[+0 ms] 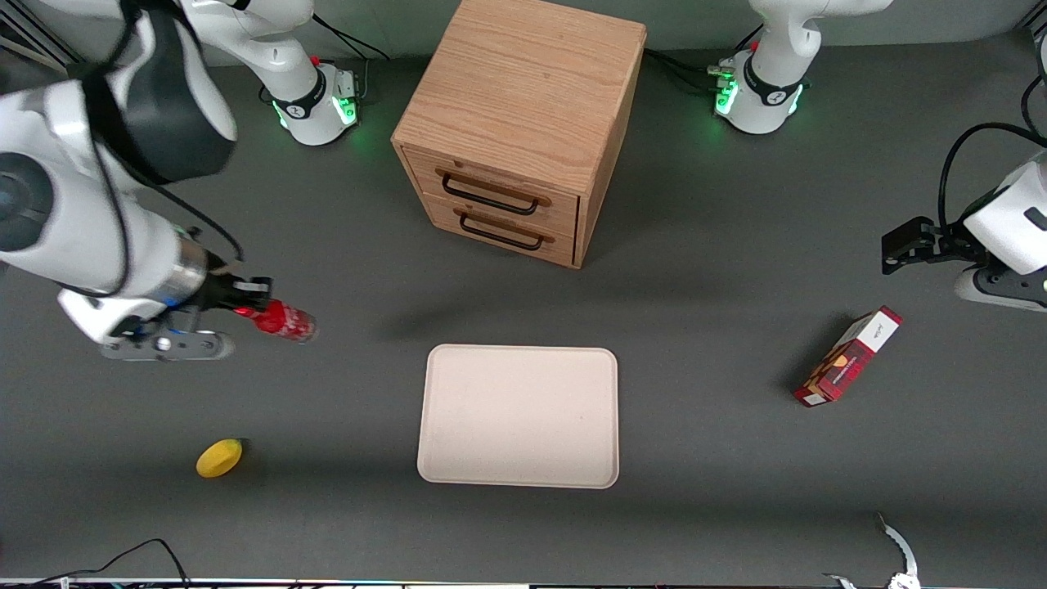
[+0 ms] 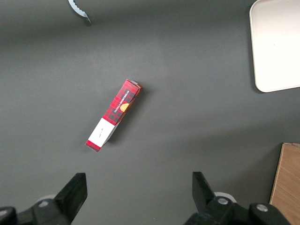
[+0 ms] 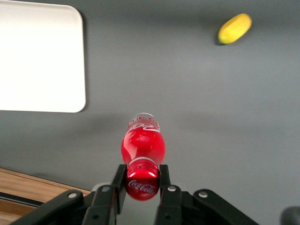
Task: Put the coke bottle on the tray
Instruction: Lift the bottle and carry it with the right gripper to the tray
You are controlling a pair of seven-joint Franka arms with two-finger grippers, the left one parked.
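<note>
Nearest the front camera: small yellow lemon-shaped fruit (image 1: 219,457) on the dark grey table (image 1: 736,491), at about seven o'clock from the bottle, toward the working arm's end.

Next: large flat pale cream rectangular tray with rounded corners and low rim (image 1: 519,417), bare, mid-table, at roughly four o'clock from the bottle and well apart from it. At about the same depth, toward the parked arm's end: red-and-white tartan carton box (image 1: 847,357), lying on its side, well apart from the tray.

Farther: right arm's black two-finger gripper (image 1: 239,298), fingers clenched on the neck just below the cap of the small red coke bottle with white lettering and clear base (image 1: 282,321). Bottle held apparently clear of the table, hanging near upright, base end pointing down; in the right wrist view, cap between the two fingers (image 3: 119,183), clear base away from the wrist.

Farthest: light oak two-drawer cabinet with black handles (image 1: 519,127), at twelve o'clock from the tray.

Step in hand, judged: carry phase, grasp done, bottle not yet over the tray. Next move calls for travel toward four o'clock across open table, then lowering within the rim and release. Nothing in the direct path; lemon and cabinet both off the line. Risk: rolling if laid down sideways.
</note>
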